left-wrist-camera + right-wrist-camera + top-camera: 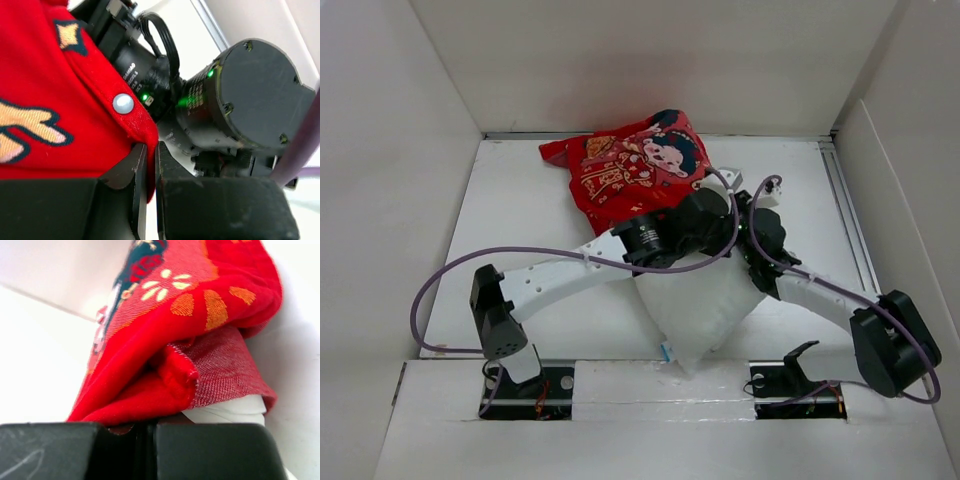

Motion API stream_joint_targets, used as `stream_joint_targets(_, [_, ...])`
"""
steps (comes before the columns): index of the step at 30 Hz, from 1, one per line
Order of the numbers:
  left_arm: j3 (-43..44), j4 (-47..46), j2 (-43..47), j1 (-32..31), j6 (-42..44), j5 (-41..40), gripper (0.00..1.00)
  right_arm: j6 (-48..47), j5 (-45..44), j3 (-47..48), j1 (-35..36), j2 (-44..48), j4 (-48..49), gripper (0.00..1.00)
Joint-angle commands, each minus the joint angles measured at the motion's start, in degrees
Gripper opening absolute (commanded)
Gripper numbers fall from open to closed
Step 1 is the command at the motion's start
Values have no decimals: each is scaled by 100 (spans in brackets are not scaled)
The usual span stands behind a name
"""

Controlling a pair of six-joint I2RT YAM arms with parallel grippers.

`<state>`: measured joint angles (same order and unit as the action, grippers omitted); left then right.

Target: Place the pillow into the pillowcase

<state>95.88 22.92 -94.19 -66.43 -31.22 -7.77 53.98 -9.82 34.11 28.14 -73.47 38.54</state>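
Though hidden overhead — left claw and right claw pinch the pillowcase.

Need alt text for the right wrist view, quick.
The right gripper is shut on a folded edge of the red pillowcase. A bit of the white pillow shows under its hem.

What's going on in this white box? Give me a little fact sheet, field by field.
pillowcase: red, bunched on the far half of the table
pillow: white, on the near half, mostly outside the pillowcase
left end effector: shut on the pillowcase edge, beside a snap
right end effector: shut on the pillowcase edge, with white pillow showing under the red flap
task state: not finished
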Motion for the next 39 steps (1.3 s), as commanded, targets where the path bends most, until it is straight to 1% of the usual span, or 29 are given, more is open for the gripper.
stream_joint_targets(1, [-293, -621, 489, -485, -569, 489, 0, 227, -1217, 588, -71, -237, 654, 0])
stream_joint_targets(3, [-805, -674, 699, -257, -753, 32, 0, 280, -1066, 431, -72, -396, 707, 0])
stream_joint_targets(4, [-1094, -814, 779, -91, -997, -92, 0, 341, -1065, 300, -72, -448, 872, 2])
stream_joint_targets(5, [-1689, -946, 867, 120, -1095, -93, 0, 342, -1013, -24, -72, -449, 987, 9])
stream_joint_targets(6, [-1982, -1138, 954, 548, -1096, 107, 0, 342, -943, -184, -133, -379, 1084, 23])
stream_joint_targets(7, [-2229, -1497, 1112, 753, -1096, 405, 0, 411, -812, -333, -203, -317, 1189, 52])
stream_joint_targets(8, [-2657, -1692, 1174, 1059, -1149, 530, 0, 325, -454, -613, -456, -134, 1121, 77])
stream_joint_targets(9, [-2662, -1694, 1175, 1062, -1149, 531, 0, 324, -450, -616, -459, -10, 1120, 77])
stream_joint_targets(10, [-2714, -1755, 1236, 1254, -1054, 601, 0, 72, -302, -616, -546, 139, 1042, 83])
stream_joint_targets(11, [-2662, -1756, 1237, 1334, -974, 653, 0, -70, -109, -616, -721, 323, 545, 100])
stream_joint_targets(13, [-2522, -1624, 1167, 1448, -790, 654, 0, -525, 32, -328, -880, 901, -430, 100])
stream_joint_targets(14, [-2443, -1502, 1097, 1449, -719, 550, 0, -650, 199, -56, -1002, 1053, -1889, 100])
stream_joint_targets(15, [-2277, -1422, 1096, 1449, -719, 496, 0, -756, 287, 242, -1082, 1159, -2608, 100])
stream_joint_targets(16, [-2101, -1369, 1026, 1510, -588, 557, 0, -1001, 288, 985, -1144, 1351, -3807, 100])
stream_joint_targets(17, [-2099, -1369, 965, 1511, -587, 557, 0, -1116, 288, 992, -1144, 1353, -3819, 100])
stream_joint_targets(18, [-1899, -1195, 964, 1511, -517, 609, 0, -1230, 340, 1167, -1144, 1414, -4733, 100])
stream_joint_targets(20, [-1696, -1036, 964, 1511, -464, 662, 0, -1468, 489, 1318, -1144, 1650, -5232, 100])
stream_joint_targets(22, [-1468, -711, 1087, 1458, -393, 357, 21, -1679, 839, 1379, -1066, 1844, -5542, 100])
stream_joint_targets(24, [-1396, -395, 1393, 1257, -393, -283, 67, -1985, 1061, 1379, -847, 2099, -5752, 100])
stream_joint_targets(25, [-1396, -141, 1517, 1256, -393, -669, 84, -2066, 992, 1379, -436, 2100, -6040, 100])
stream_joint_targets(26, [-1448, -8, 1622, 1256, -463, -812, 94, -2067, 869, 1431, -180, 2187, -6208, 100])
stream_joint_targets(27, [-1553, 89, 1754, 1256, -464, -918, 100, -2067, 738, 1432, 92, 2249, -6375, 100])
stream_joint_targets(28, [-1667, 273, 2051, 1256, -464, -1163, 100, -2067, 571, 1432, 391, 2302, -6629, 100])
stream_joint_targets(29, [-2034, 327, 2202, 1256, -525, -1218, 100, -2067, 334, 1432, 986, 2354, -6693, 100])
stream_joint_targets(31, [-2527, 327, 2718, 1256, -577, -1341, 100, -1840, 193, 1379, 1543, 2469, -6806, 100])
stream_joint_targets(32, [-3095, 214, 2887, 1325, -578, -1341, 100, -1707, -200, 1379, 2093, 2469, -6973, 100])
stream_joint_targets(35, [-3925, -320, 3485, 1527, -639, -1341, 100, -1417, -913, 1677, 2835, 2224, -7332, 100])
stream_joint_targets(36, [-4432, -523, 3608, 1580, -639, -1411, 100, -1416, -1334, 1800, 3264, 2110, -7396, 100])
stream_joint_targets(39, [-5225, -1268, 3865, 1581, -639, -2059, 100, -1355, -1863, 2169, 3732, 1539, -7396, 100])
